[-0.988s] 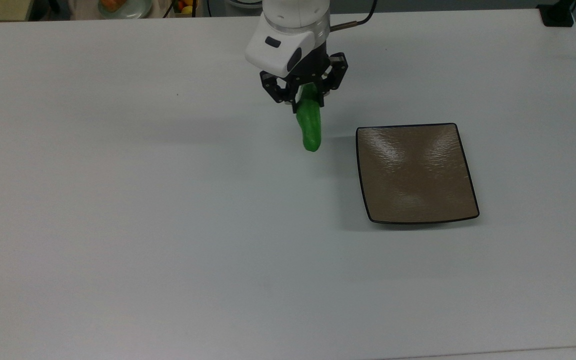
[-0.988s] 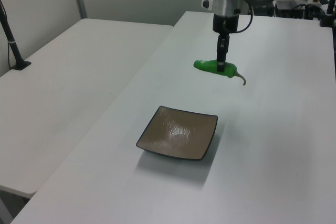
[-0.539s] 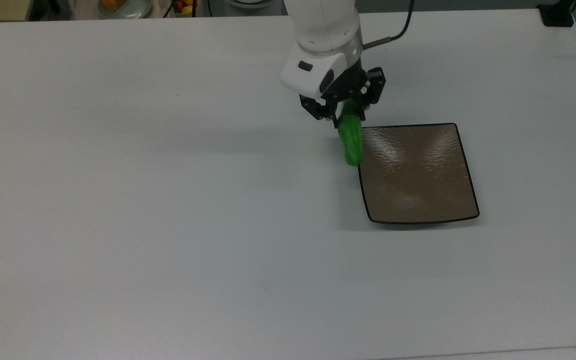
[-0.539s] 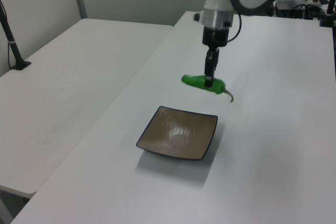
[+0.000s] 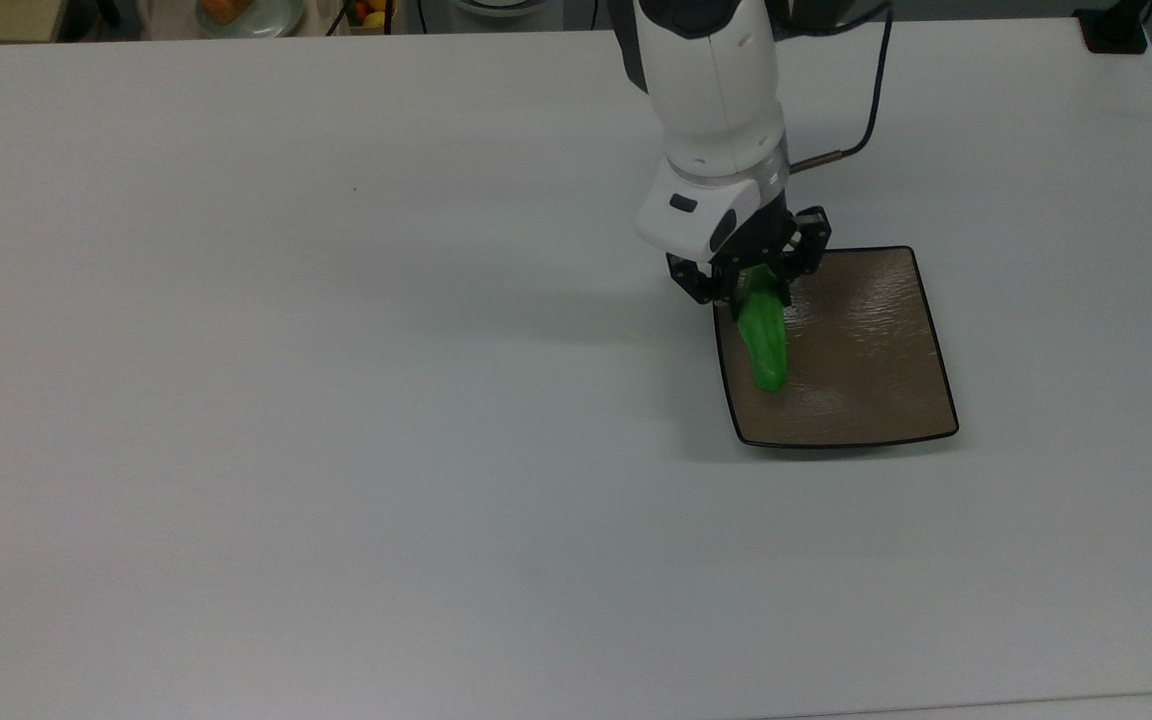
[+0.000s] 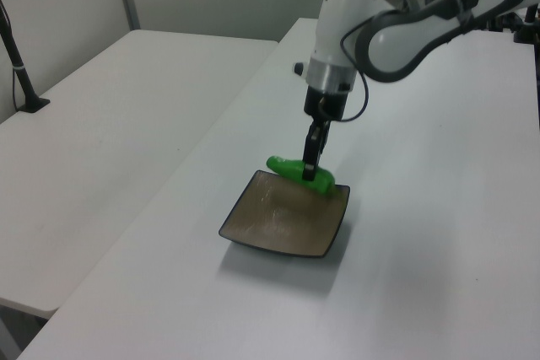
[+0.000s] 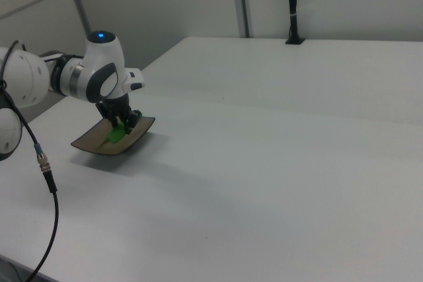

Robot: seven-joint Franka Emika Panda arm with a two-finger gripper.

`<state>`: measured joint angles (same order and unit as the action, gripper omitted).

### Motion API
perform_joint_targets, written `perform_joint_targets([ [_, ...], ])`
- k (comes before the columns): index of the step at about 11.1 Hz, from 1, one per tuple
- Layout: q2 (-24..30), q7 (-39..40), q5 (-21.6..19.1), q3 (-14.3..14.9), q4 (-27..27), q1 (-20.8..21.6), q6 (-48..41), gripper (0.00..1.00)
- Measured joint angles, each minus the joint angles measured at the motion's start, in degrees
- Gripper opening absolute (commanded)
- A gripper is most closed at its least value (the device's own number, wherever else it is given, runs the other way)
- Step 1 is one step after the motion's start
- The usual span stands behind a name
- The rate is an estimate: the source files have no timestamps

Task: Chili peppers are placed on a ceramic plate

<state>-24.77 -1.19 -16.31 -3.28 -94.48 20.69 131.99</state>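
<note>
The green chili pepper (image 5: 765, 345) hangs clamped between the fingers of the gripper (image 5: 758, 292), which grip it near its stem end. In the top view its body extends from the fingers toward the bottom of the frame; in the left view it lies roughly level, its free end sticking out to the left view's left of the fingers. The pepper sits above the ceramic plate (image 5: 866, 390), over the plate's side nearest the top view's left, and whether it touches the surface cannot be told. The plate lies directly beneath the gripper on the white table (image 5: 336, 400). The arm (image 5: 711, 110) rises from the gripper toward the top view's upper edge.
</note>
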Motion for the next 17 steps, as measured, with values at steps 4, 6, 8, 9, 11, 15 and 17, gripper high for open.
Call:
perform_joint_targets([
  [4, -2.24, -2.36, 0.00, -1.33, 0.04, 1.30, 6.04, 0.89],
  [6, -2.39, -3.72, -0.01, -1.32, 0.05, 1.27, 6.93, 1.00],
  [8, -2.39, -3.77, 0.00, -1.33, 0.31, 1.28, 6.96, 1.00],
  [9, -2.37, -3.78, 0.00, -1.33, 0.72, 1.29, 6.97, 1.00],
  [11, -1.68, -3.78, 0.00, -1.33, 1.25, 1.29, 6.97, 1.00],
  [15, 5.77, -8.68, 1.79, -0.93, 1.31, -0.64, -2.33, 1.00],
  [17, 10.98, -9.33, 6.16, -0.71, 1.36, -3.24, -11.47, 1.00],
])
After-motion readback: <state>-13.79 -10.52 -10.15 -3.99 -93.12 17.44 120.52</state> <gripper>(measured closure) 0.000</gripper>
